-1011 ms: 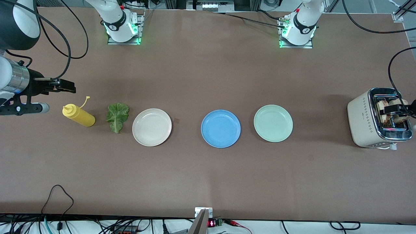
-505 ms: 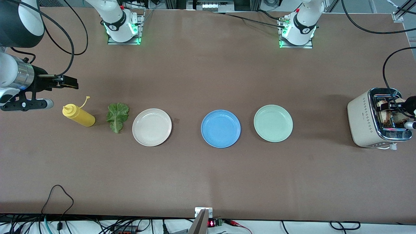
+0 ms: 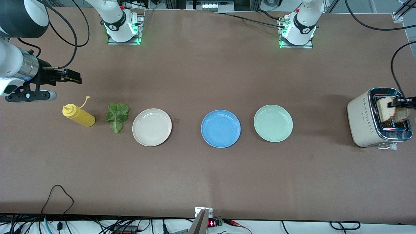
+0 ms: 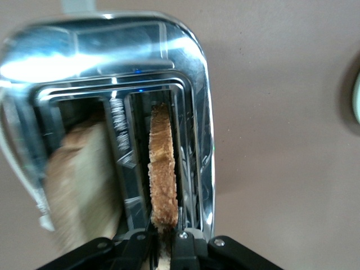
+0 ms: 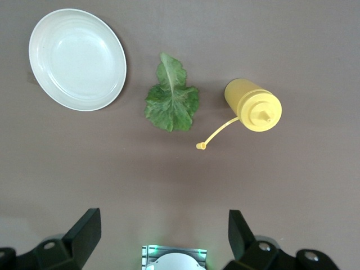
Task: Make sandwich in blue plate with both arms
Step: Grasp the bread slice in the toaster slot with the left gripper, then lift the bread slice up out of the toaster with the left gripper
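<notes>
Three plates sit in a row across the middle of a brown table (image 3: 208, 182): a beige-white plate (image 3: 151, 127) toward the right arm's end, the blue plate (image 3: 220, 128) at the centre, and a pale green plate (image 3: 273, 123) toward the left arm's end. All three hold nothing. No brand name or lettering can be read on any item.

At the left arm's end, a cream and chrome toaster (image 3: 365, 120) stands close to the table edge with two bread slices. The left gripper (image 3: 403, 102) is over the toaster with its fingers pinched on one bread slice (image 3: 386, 105), raised partly out of its slot; the second bread slice (image 3: 402, 115) sits in the slot farther from the plates.

At the right arm's end, one lettuce leaf (image 3: 117, 116) lies just beside the beige-white plate, with one yellow squeeze bottle (image 3: 79, 115) on its side next to it, cap dangling. The right gripper (image 3: 70, 75) hangs over bare table near the bottle, fingers spread wide, holding nothing.

Wide bare table lies between the plates and the front edge.
</notes>
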